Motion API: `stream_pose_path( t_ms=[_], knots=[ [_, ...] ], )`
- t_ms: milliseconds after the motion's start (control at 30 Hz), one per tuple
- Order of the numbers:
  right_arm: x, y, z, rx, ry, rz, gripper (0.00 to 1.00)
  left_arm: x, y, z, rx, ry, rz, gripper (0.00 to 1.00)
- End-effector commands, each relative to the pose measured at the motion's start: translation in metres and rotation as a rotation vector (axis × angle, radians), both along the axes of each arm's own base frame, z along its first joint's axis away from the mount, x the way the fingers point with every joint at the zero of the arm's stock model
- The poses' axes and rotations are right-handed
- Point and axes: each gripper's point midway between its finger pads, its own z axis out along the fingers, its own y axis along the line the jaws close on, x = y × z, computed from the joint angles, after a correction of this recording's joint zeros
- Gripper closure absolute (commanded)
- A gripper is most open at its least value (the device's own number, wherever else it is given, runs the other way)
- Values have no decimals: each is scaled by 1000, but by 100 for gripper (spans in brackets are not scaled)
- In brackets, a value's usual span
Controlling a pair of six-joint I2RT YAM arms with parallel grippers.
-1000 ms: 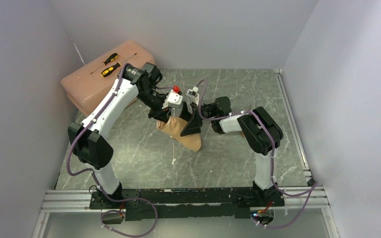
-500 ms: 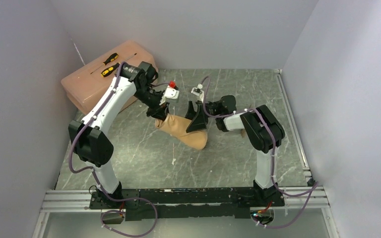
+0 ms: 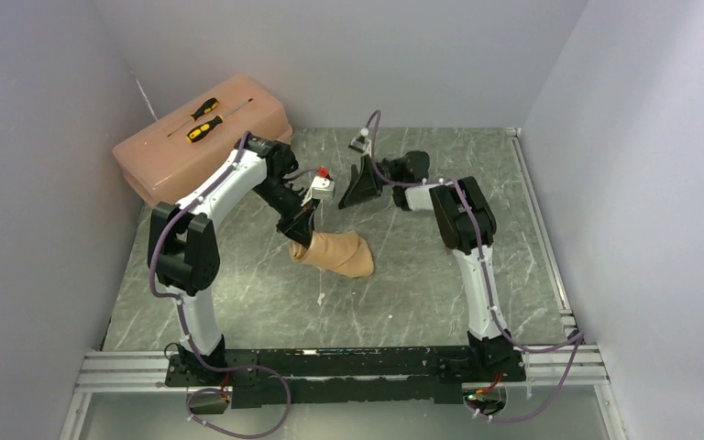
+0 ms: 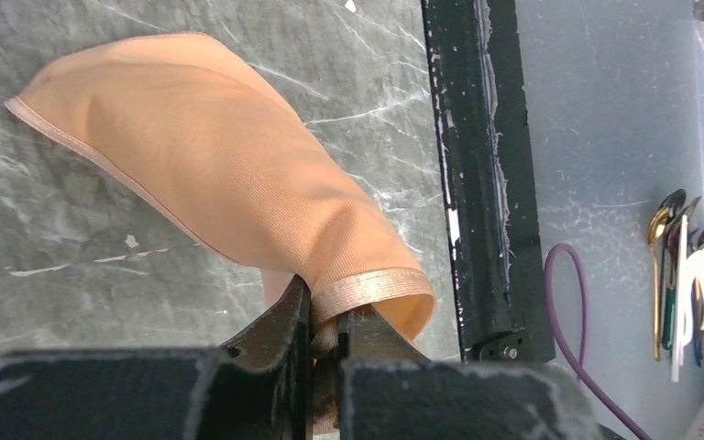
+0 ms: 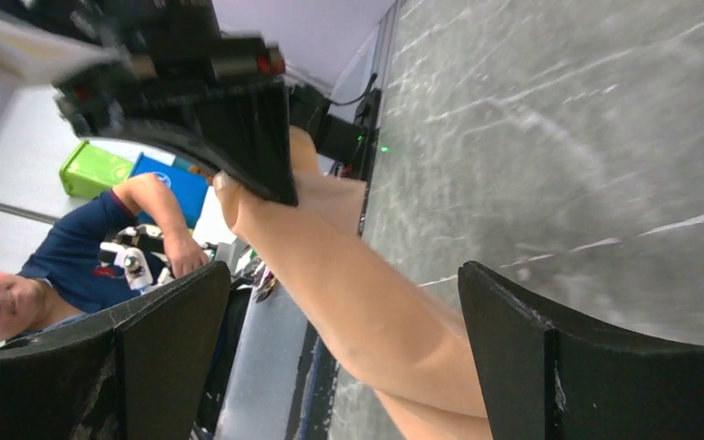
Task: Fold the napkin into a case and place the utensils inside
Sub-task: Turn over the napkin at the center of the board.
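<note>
The matte peach-tan napkin [image 3: 337,253], a soft hemmed tube, is held up off the table [image 3: 422,275] by its left end, long axis left-right. The left end effector [image 3: 303,235] clenches its left end; the right end effector [image 3: 356,191] gapes, apart.

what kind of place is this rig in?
Probably a robotics lab cell: two arms bolted to a rail, plain walls boxing in the tabletop, and a person just beyond the table edge in the right wrist view.
</note>
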Motion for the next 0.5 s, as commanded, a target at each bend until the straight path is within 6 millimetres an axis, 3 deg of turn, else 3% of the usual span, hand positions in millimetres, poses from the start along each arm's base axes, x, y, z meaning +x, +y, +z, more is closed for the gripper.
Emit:
stream_pose_path(
  t_ms=[0, 67, 100, 233, 300, 333, 367, 400, 467],
  knots=[
    [49, -6, 28, 38, -185, -26, 0, -28, -3, 15, -56, 191, 19, 97],
    [75, -5, 36, 17, -217, -27, 0, -28, -3, 15, -54, 202, 29, 97],
    [90, -5, 56, 33, -287, -39, 0, -28, -2, 14, -50, 202, 39, 97],
    [134, -18, 73, 110, -265, -144, 0, -28, 2, 7, -18, 206, 61, 97],
    [180, -23, 103, 175, -235, -337, 0, -22, 2, 5, 4, 206, 80, 97],
    [214, -23, 119, 153, -256, -508, 0, -20, 1, 7, 7, 210, 86, 97],
    [249, -29, 121, 19, -346, -713, 0, -18, 0, 8, 13, 215, 92, 97],
    [265, -35, 131, -62, -462, -834, 0, -16, -1, 9, 21, 216, 94, 97],
    [289, -54, 163, -48, -506, -1010, 0, -13, 0, 9, 31, 207, 103, 97]
  ],
)
